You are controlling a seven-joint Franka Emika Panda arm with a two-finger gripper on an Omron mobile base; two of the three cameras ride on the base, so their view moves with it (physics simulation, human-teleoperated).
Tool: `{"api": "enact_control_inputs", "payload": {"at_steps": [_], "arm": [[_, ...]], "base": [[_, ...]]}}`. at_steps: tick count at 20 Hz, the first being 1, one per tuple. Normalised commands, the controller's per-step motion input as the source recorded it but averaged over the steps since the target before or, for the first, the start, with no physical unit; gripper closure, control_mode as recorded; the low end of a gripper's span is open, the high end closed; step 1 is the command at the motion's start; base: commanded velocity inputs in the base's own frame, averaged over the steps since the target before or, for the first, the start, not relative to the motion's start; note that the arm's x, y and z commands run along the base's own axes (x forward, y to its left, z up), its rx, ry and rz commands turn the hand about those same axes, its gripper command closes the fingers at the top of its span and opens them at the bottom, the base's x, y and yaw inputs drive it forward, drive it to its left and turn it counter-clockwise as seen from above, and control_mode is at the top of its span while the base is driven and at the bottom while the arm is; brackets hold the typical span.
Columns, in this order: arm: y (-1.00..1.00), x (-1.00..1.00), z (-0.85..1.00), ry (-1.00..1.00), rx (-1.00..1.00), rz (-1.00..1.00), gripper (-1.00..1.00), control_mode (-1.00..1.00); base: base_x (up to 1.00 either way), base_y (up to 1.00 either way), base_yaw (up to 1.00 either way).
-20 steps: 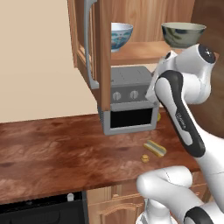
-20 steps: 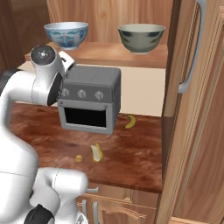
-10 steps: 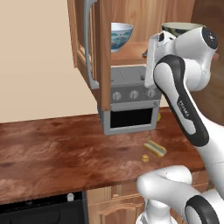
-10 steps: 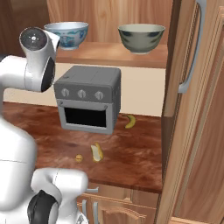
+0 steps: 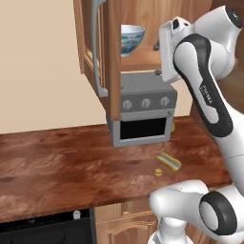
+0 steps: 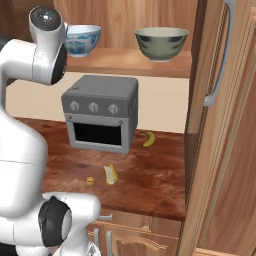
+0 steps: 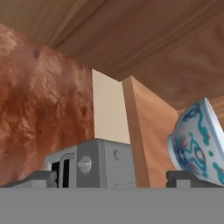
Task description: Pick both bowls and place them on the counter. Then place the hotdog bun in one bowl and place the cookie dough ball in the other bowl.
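Nothing of the task is finished, by the look of it. Both bowls sit on the light wooden shelf (image 6: 125, 62) inside the open cabinet: the white bowl with blue pattern (image 6: 82, 40) to one side, the dark grey-green bowl (image 6: 161, 44) well apart from it on the same board. The counter (image 5: 57, 167) carries no bowl. On it, in front of the grey toaster oven (image 6: 101, 113), the hotdog bun (image 6: 110, 174) lies just beside the cookie dough ball (image 6: 90, 180), apart from it; a banana (image 6: 148, 138) rests nearer the wall. The arm is raised to shelf height. In the hand view the gripper (image 7: 114, 180) has its jaws spread wide with nothing between them, the white bowl close by at one fingertip, tilted in the frame because the camera is rolled. All four placements remain: two bowls down, then bun and ball in. Writing: dark lettering runs along the arm's forearm in the left base view, too small to read; oven knobs unlabelled.
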Motion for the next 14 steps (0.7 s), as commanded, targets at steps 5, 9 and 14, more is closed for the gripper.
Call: {"api": "enact_control_inputs", "payload": {"at_steps": [5, 9, 14], "arm": [[0.00, 0.37, 0.12, -0.03, 0.00, 0.01, -1.00, -1.00], [0.00, 0.36, 0.09, -0.03, -0.01, 0.04, -1.00, -1.00], [0.00, 0.45, 0.11, 0.00, 0.00, 0.13, -1.00, -1.00]], "base": [[0.00, 0.00, 0.00], [0.00, 0.00, 0.00], [0.00, 0.00, 0.00]]}}
